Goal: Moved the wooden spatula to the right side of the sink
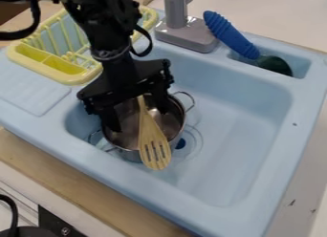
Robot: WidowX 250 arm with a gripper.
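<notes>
From where I stand, there's one black gripper (141, 120) hanging over the left part of the one light blue sink (236, 131). Its two fingers are spread apart, one to each side of the handle of the single wooden spatula (153, 140). That spatula lies slanting across one metal pot (131, 117), its slotted head sticking out over the near rim; three or four slots, I can't be sure. The pot sits in the left part of the basin and has two wire handles, with one dark drain hole (180, 144) just to its right. Along the far side I count one yellow rack (62, 78) at the left, one grey faucet (185, 34), and one blue-handled brush (231, 34) leaning in a recess at the right.
</notes>
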